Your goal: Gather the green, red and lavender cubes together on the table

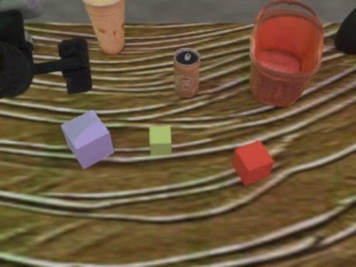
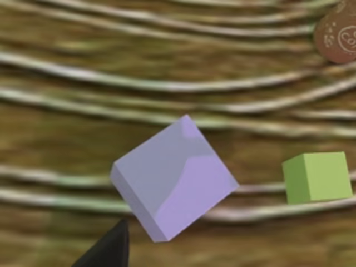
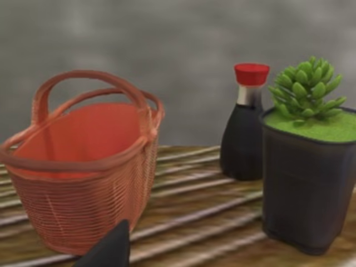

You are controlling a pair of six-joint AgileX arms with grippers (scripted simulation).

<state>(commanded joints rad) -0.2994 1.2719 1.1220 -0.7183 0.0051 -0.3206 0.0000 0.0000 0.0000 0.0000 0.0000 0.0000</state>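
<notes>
I'm looking at a rendered tabletop test bench, not a real room. The table (image 1: 183, 222) is a flat brown-olive surface streaked with long pale wavy lines, a printed-looking texture and no wood or cloth grain I can make out. Behind its far edge there is only a plain blurred grey backdrop, with no walls, shelves or windows to see. What stands on it is a loose mix of household props: an orange wicker basket (image 1: 286, 55) at far right, a brown patterned can (image 1: 186, 72) near the middle, an orange cup (image 1: 105, 25) at far left, and, from my right wrist camera, a dark sauce bottle (image 3: 243, 130) beside a potted succulent (image 3: 307, 172).
</notes>
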